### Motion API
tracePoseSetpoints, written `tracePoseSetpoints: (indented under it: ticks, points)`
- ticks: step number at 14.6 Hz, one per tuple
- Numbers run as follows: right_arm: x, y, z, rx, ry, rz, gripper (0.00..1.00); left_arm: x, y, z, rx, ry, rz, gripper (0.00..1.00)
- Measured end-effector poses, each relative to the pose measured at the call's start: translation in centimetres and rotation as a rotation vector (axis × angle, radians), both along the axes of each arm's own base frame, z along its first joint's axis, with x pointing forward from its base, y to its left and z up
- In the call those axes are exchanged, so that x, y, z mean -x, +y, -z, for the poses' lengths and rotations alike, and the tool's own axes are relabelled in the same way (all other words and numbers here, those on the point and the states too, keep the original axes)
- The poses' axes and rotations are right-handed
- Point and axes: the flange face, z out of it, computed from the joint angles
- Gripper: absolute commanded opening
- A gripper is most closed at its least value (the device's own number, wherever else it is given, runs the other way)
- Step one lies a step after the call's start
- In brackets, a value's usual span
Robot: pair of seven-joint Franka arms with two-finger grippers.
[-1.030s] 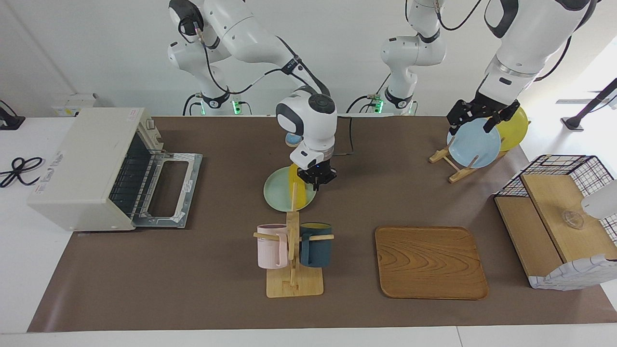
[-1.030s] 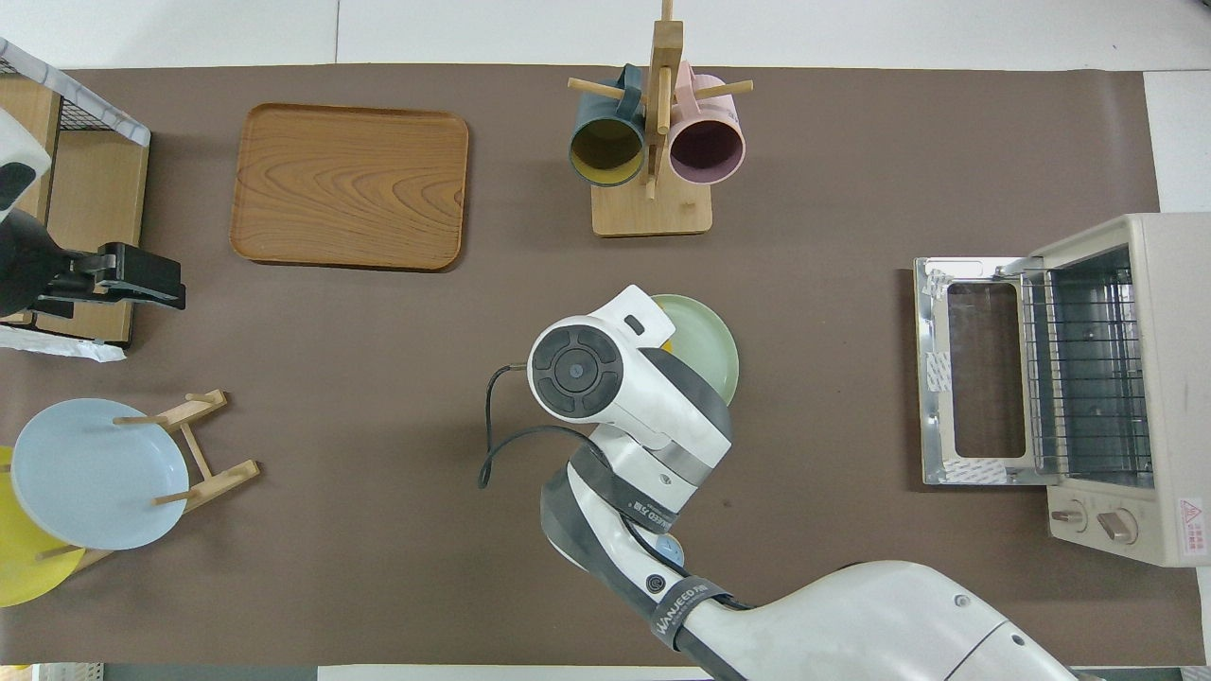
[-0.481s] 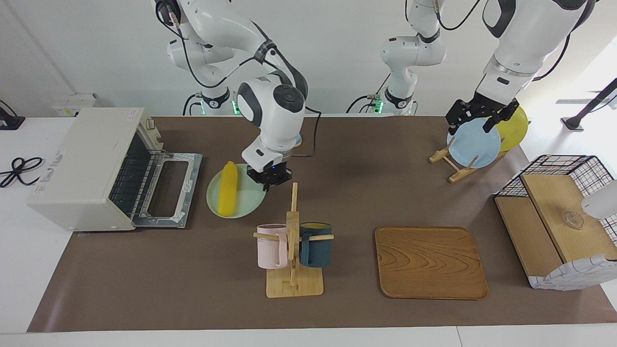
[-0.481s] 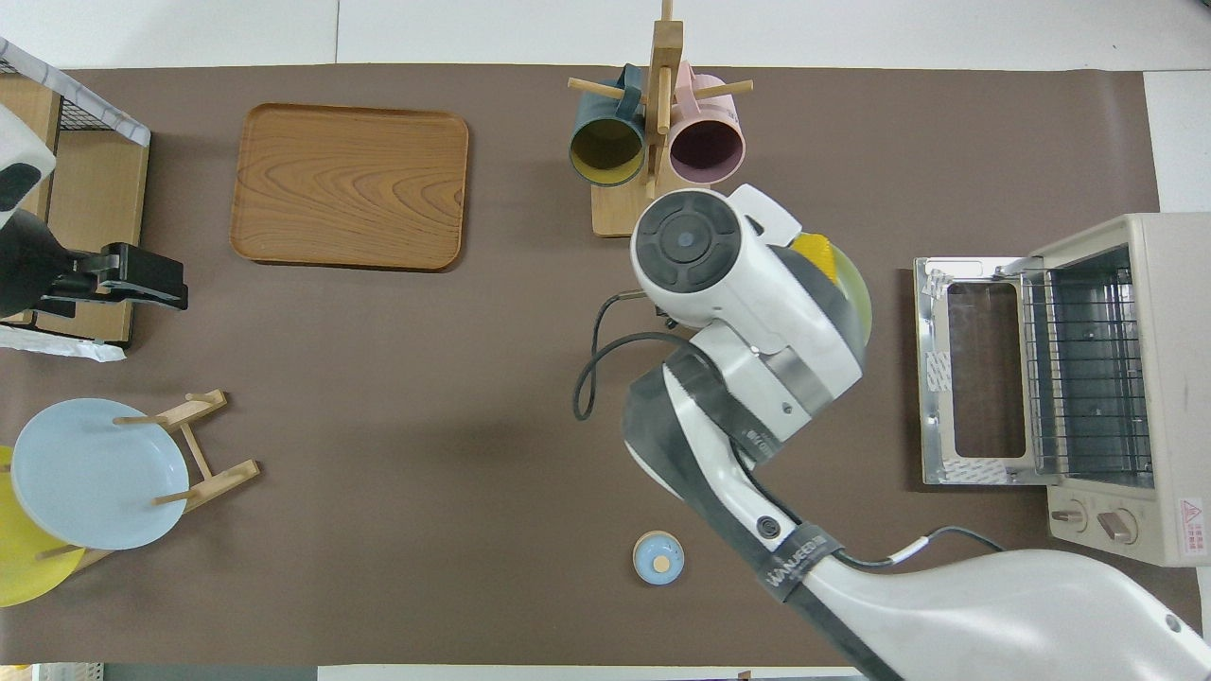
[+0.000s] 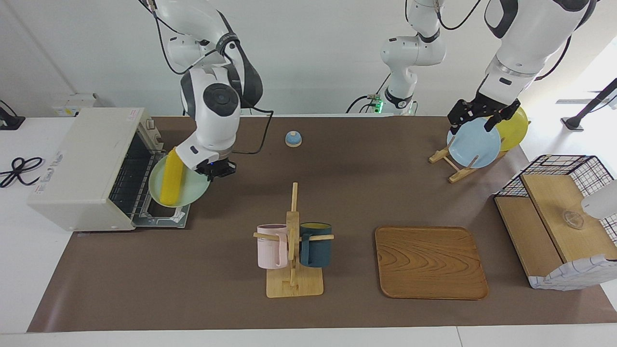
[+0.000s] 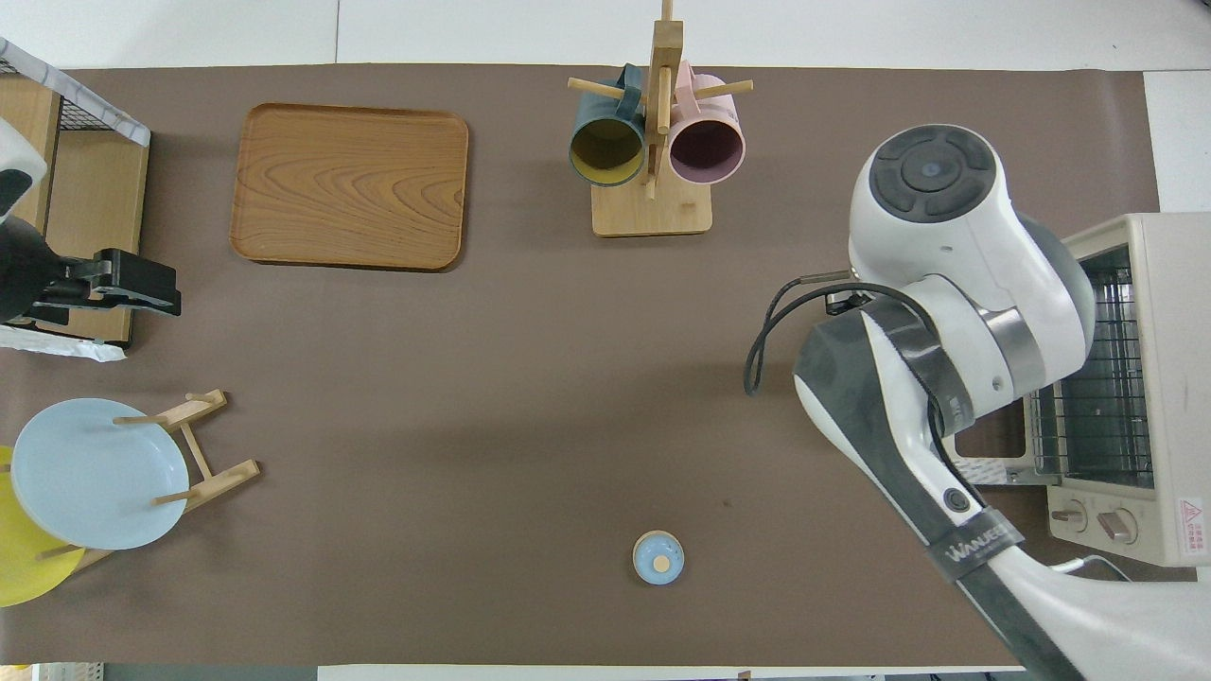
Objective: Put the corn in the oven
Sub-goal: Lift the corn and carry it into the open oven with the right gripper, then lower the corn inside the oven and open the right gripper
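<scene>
The yellow corn (image 5: 171,177) lies on a pale green plate (image 5: 192,192). My right gripper (image 5: 214,169) is shut on the plate's rim and holds it in the air, tilted, over the open door (image 5: 166,219) of the off-white oven (image 5: 82,164). The plate's edge is at the oven's mouth. In the overhead view my right arm hides the corn and plate; the oven (image 6: 1164,378) shows at the right arm's end of the table. My left gripper (image 5: 475,118) waits in the air by the plate rack.
A mug rack (image 5: 293,241) with a pink and a dark blue mug stands mid-table. A wooden tray (image 5: 430,262) lies beside it. A basket shelf (image 5: 559,217) and a rack with a blue plate (image 5: 472,144) and a yellow plate (image 5: 516,127) are at the left arm's end. A small blue cap (image 5: 293,139) lies near the robots.
My right gripper has carried the green plate with the corn from mid-table to over the oven's open door and raised it. The left arm has not moved.
</scene>
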Motion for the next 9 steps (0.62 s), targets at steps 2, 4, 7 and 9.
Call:
tracePoseSetpoints:
  ticks: [2, 4, 7, 9]
  points:
    - [-0.2, -4.3, 0.9, -0.008, 0.045, -0.001, 0.0, 0.2, -0.1, 0.0, 0.0, -0.001, 0.003, 1.0]
    - [-0.1, -7.7, 1.6, -0.016, 0.077, 0.005, 0.0, 0.1, -0.3, 0.5, 0.001, -0.002, 0.005, 1.0]
    - [0.3, -10.3, 2.0, -0.025, 0.101, 0.004, 0.0, -0.1, -0.5, 1.2, 0.01, -0.005, 0.006, 1.0]
    - [0.6, -11.8, 2.1, -0.029, 0.113, 0.002, 0.0, -0.1, -0.5, 1.2, 0.013, -0.005, 0.005, 1.0]
